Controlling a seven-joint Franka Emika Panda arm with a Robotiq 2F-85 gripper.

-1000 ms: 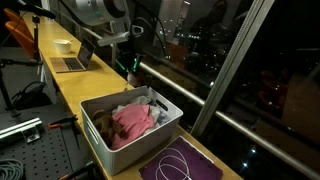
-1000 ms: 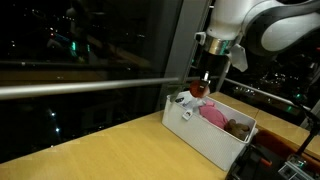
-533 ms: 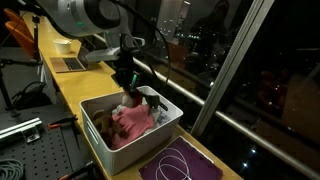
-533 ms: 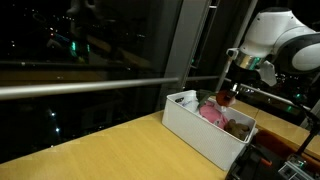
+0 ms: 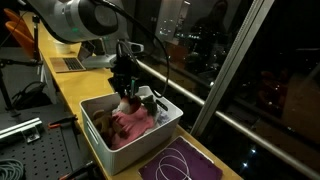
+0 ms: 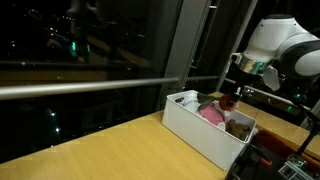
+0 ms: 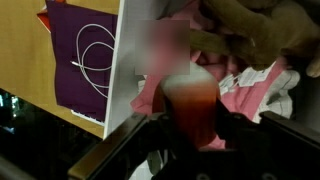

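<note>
My gripper (image 5: pixel 126 92) is part open around a small red object (image 7: pixel 193 108), down at the cloths in the open white bin (image 5: pixel 97 150). In the wrist view the red object sits between the two dark fingers, blurred. The bin holds a pink cloth (image 5: pixel 131 124), white cloth and a brown soft item (image 7: pixel 255 28). In an exterior view the gripper (image 6: pixel 231 97) hangs over the far end of the same bin (image 6: pixel 195 130), with the red object (image 6: pixel 228 100) down at the pink cloth (image 6: pixel 212 114).
The bin stands on a long yellow wooden counter (image 5: pixel 62 88) beside a dark window with a metal rail (image 6: pixel 80 88). A purple mat with a white cable (image 5: pixel 180 163) lies next to the bin. A laptop (image 5: pixel 70 62) and a bowl sit farther along the counter.
The gripper has carried the red object from beside the bin's window-side end to over the bin and has lowered toward the cloths.
</note>
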